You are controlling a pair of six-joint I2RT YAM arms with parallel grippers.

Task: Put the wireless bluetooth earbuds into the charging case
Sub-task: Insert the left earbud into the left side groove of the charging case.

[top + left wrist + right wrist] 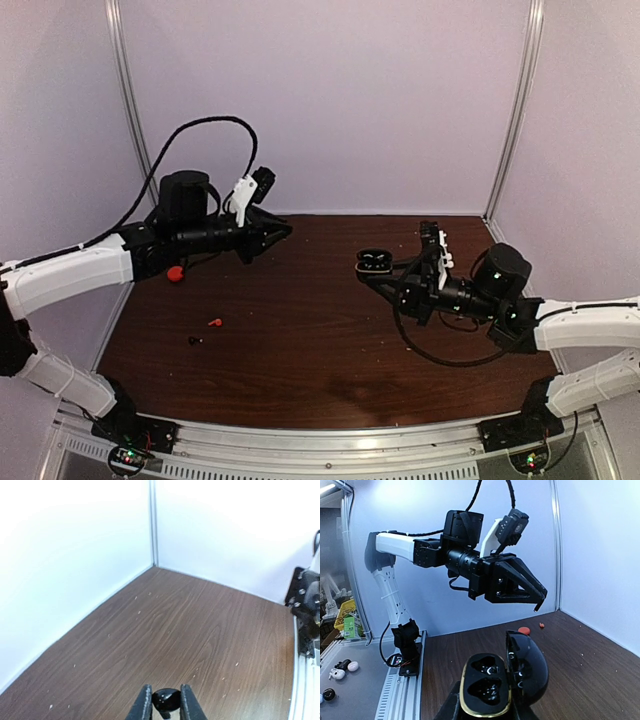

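Right gripper [380, 272]: jaws clamped on open charging case [487, 687], lid up. Left gripper [284, 231] raised, jaws pinching small glossy black piece [166, 698]. Red earbud [214, 322] on counter [300, 360].

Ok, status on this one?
Left gripper raised, shut on small black item. Right gripper holds case, lid open, wells look empty. Red bud and a black bit on table. Path clear.

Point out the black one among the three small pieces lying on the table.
The small black piece, nearest the front edge. The tiny red piece beside it and the larger red round piece farther back are both red.
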